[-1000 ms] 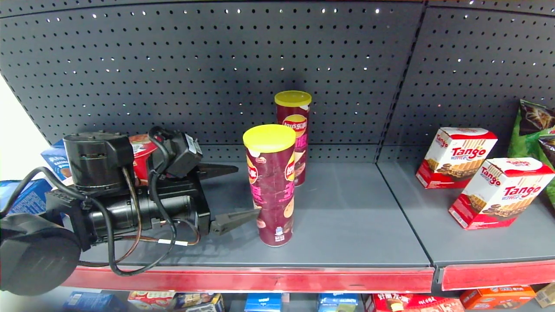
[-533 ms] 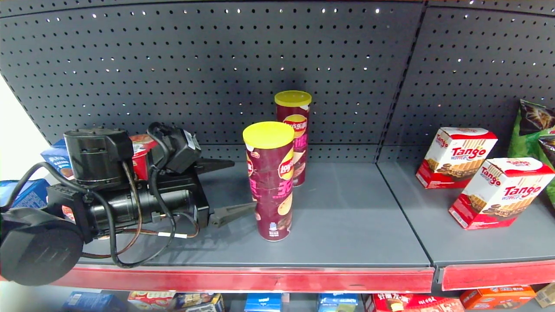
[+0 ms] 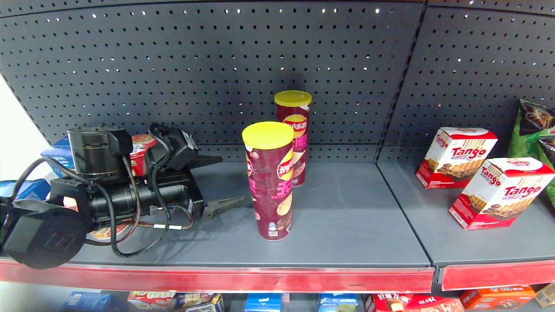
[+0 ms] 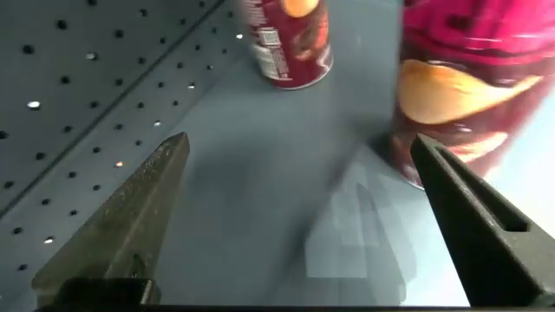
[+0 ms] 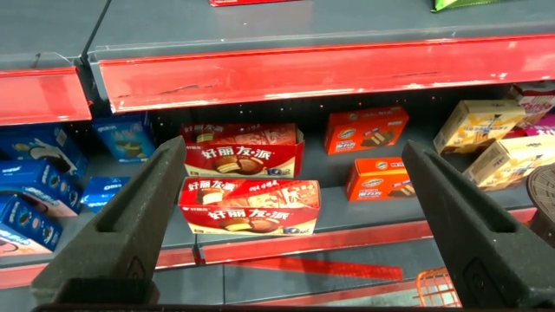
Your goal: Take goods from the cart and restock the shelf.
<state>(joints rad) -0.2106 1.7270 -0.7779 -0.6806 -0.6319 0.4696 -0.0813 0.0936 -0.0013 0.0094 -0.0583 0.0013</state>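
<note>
Fingers (image 3: 223, 202) of the left gripper (image 3: 233, 178) lie spread wide and level over the shelf (image 3: 347, 216), pointing to the robot's right; just past their tips the front chip can (image 3: 269, 186) stands upright and free near the shelf's front edge, its long axis vertical, crosswise to the fingers. Behind it, slightly rightward and apart, the second can (image 3: 295, 138) stands upright close to the perforated back panel (image 3: 173, 65). The right gripper (image 5: 293, 147), also wide open, faces the lower shelves (image 5: 286, 74) well away, so the left arm is, I judge, the nearer one should the front can need squaring up
</note>
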